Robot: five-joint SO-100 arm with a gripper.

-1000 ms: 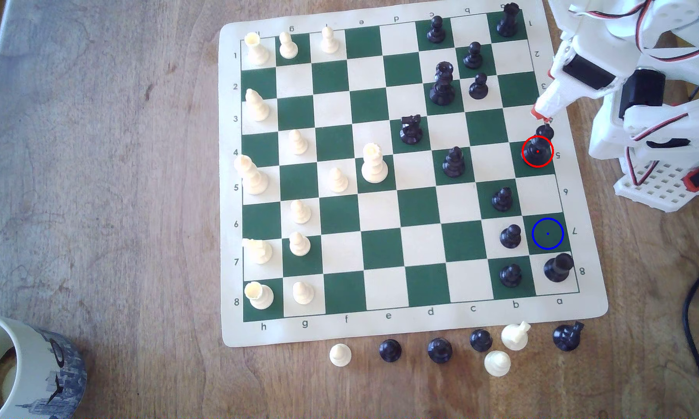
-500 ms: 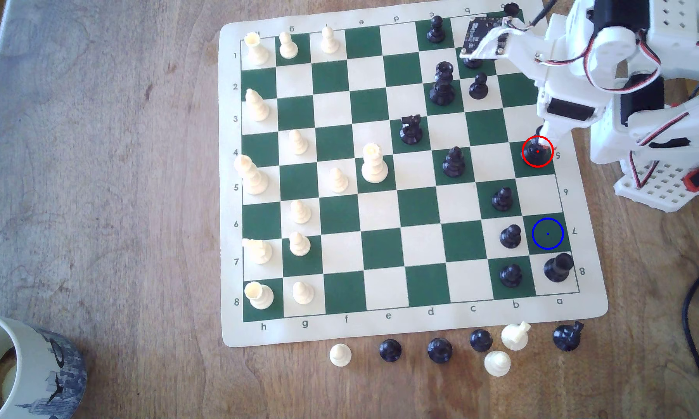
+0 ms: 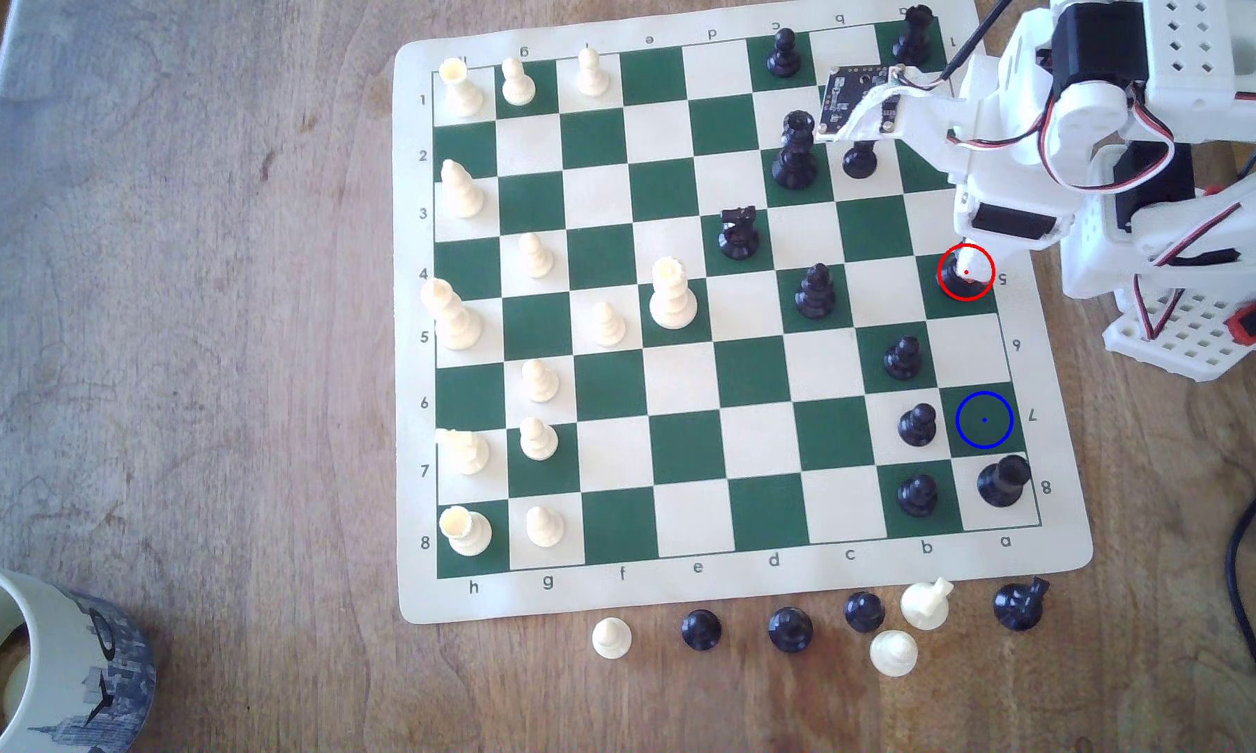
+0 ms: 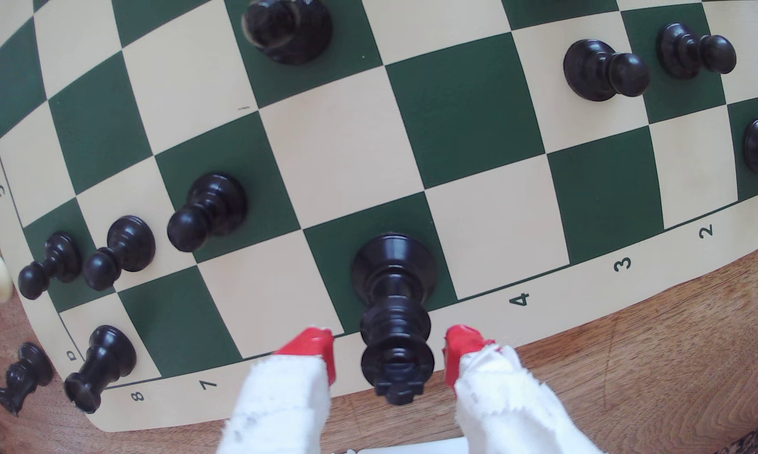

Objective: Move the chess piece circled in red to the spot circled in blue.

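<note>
We see the gripper (image 4: 390, 353) spread around the chess piece (image 4: 394, 305), a gap on each side between its head and the red fingertips (image 4: 314, 349). The spot (image 3: 983, 420) is bare. Between piece and spot lies one bare cream square (image 3: 969, 347) along the board's edge column. Hemming that lane on the exterior view's left: two black pawns (image 3: 902, 358) (image 3: 917, 425). Just past the spot stands a black rook (image 3: 1002, 481). Off the board's edge on the exterior view's right, bare wood table (image 3: 1088, 449).
</note>
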